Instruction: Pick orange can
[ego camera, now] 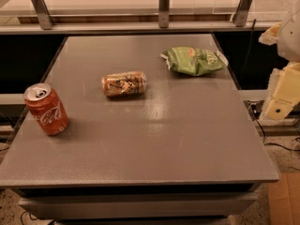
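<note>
Orange can (124, 84) lies on its side near the middle of the grey table (154, 144), a red can (47, 109) upright toward the left edge, a green chip bag (194, 61) farther back to the right, and the gripper (282, 96) hangs beyond the table's right edge, wide open.

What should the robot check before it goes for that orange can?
1. Target in view: ok, the orange can lies on its side mid-table.
2. Room around it: ok, the red can and green bag sit apart from it.
3. Nothing on top of it: ok.
4. Reach: not ok, the end effector is off beyond the right edge of the table.
5. Grasp readiness: ok, the gripper is open.
</note>
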Tool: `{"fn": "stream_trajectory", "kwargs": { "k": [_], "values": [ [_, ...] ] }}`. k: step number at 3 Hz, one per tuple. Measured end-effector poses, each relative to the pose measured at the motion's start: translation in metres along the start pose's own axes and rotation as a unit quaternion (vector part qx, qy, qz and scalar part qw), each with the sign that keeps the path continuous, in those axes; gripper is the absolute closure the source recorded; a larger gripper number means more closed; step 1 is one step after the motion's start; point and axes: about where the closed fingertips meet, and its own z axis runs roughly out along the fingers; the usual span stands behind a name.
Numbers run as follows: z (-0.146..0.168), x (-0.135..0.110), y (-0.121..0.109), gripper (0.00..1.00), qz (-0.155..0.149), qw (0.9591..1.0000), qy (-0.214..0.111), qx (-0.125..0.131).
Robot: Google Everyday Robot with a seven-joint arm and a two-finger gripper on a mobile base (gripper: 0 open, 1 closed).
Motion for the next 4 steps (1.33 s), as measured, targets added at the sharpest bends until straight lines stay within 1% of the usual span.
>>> {"fn": "stream_trajectory", "kwargs": {
  "k": [1,2,3,4],
  "values": [
    [-0.001,-0.001,0.000,0.00,0.000,1.0000,-0.001,0.001],
    [0.002,-0.023,0.004,0.00,-0.043,0.9991,0.001,-0.004],
    [0.010,-0.055,0.010,0.00,-0.095,0.9954,0.000,-0.014],
    [0.026,-0.086,0.016,0.00,-0.140,0.9898,-0.001,-0.028]
  ]
}}
